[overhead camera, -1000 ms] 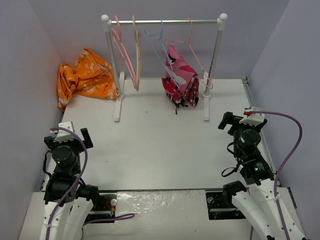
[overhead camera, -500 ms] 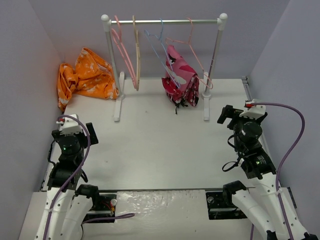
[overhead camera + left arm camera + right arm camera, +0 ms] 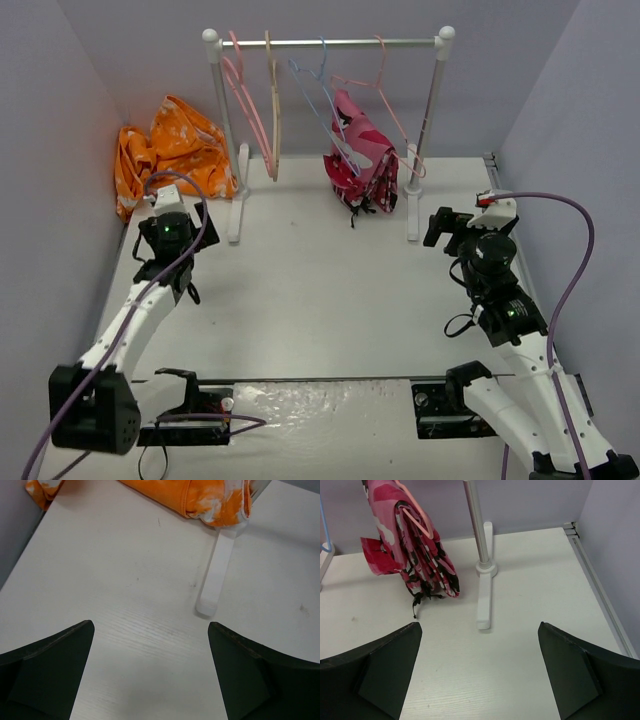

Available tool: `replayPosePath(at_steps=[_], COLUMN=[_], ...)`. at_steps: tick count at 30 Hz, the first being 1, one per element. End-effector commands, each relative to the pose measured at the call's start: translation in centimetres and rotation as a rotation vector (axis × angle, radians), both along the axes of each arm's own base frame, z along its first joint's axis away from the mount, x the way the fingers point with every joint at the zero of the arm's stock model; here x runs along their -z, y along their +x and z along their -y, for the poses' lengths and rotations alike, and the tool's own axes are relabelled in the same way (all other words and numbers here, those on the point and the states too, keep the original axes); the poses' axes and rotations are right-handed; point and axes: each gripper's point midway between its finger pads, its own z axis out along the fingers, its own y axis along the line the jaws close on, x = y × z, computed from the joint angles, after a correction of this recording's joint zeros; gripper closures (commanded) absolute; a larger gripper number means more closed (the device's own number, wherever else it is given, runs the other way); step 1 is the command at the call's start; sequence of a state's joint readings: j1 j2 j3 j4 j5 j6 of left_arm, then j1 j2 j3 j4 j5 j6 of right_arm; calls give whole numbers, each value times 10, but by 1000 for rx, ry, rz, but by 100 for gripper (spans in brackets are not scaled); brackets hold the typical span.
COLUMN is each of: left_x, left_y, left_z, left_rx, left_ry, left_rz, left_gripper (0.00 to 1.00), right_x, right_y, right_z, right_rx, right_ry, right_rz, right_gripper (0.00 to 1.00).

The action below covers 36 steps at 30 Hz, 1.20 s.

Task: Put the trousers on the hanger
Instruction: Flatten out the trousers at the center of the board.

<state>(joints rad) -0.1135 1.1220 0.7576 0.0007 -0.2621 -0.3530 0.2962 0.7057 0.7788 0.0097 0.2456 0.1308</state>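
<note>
The trousers (image 3: 170, 150) lie in a crumpled orange heap in the far left corner of the desk (image 3: 320, 290), pushed up against the walls. They are just ahead of the left end effector (image 3: 176, 208) and slightly to its left. That end effector hangs low over the desk with its fingers spread wide and nothing between them. It is aimed at the near edge of the cloth, probably to line up a first pinch. In the left wrist view, the white foot of the rack (image 3: 215, 575) runs forward from just right of its open gap to where the cloth touches it, so a grasp should stay left of that bar.

Further to its right, the hanger (image 3: 245, 100) hangs by its hook on the rail (image 3: 325, 43), first in the row and nearest the trousers, which makes the carry short. Beside it are a beige hanger (image 3: 272, 110) and a light-blue hanger (image 3: 318, 100). After those, a pink camouflage garment (image 3: 360, 160) is draped on its own thin hanger.

The right end effector (image 3: 445, 232) is also spread apart and empty. It faces the rack's right post, with the camouflage garment ahead and to its left. From there it looks placed to steady the hanger later.
</note>
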Motion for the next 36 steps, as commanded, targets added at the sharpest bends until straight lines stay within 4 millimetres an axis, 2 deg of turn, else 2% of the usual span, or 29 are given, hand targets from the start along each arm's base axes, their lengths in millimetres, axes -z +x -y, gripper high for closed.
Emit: replayPosePath(at_steps=[1, 2, 4, 8, 13, 14, 15, 16, 21, 24, 27, 31, 36], left_x=[-38, -39, -54, -40, -34, -32, -39, -27, -4, -1, 2, 14, 22], left_y=[73, 86, 114, 152, 191, 195, 198, 205, 229, 239, 245, 255, 255], left_z=[10, 13, 22, 32, 45, 46, 48, 50, 57, 58, 59, 59, 58], left_rx=[-22, -10, 49, 115, 200, 209, 220, 229, 271, 275, 285, 295, 300], left_ry=[-101, -100, -86, -52, -14, -11, -8, -4, 15, 25, 39, 62, 71], left_rz=[155, 162, 219, 225, 250, 248, 261, 240, 215, 206, 204, 164, 132], left_gripper=[4, 4, 4, 4, 6, 7, 7, 8, 13, 16, 19, 26, 37], right_x=[-32, -32, -32, -31, -30, -30, -30, -30, -29, -27, -27, -26, -25], right_y=[6, 7, 7, 6, 3, 3, 4, 4, 3, 1, 0, 0, 0], right_z=[-15, -16, -16, -16, -15, -15, -15, -15, -14, -13, -11, -10, -10], right_rx=[-67, -72, -72, -71, -66, -66, -65, -66, -62, -56, -50, -43, -40], right_ry=[44, 44, 45, 50, 53, 53, 53, 52, 49, 49, 49, 48, 48], right_rz=[77, 75, 73, 72, 71, 70, 70, 67, 63, 56, 56, 51, 48], right_gripper=[0, 0, 0, 0, 0, 0, 0, 0, 0, 0, 0, 0, 0])
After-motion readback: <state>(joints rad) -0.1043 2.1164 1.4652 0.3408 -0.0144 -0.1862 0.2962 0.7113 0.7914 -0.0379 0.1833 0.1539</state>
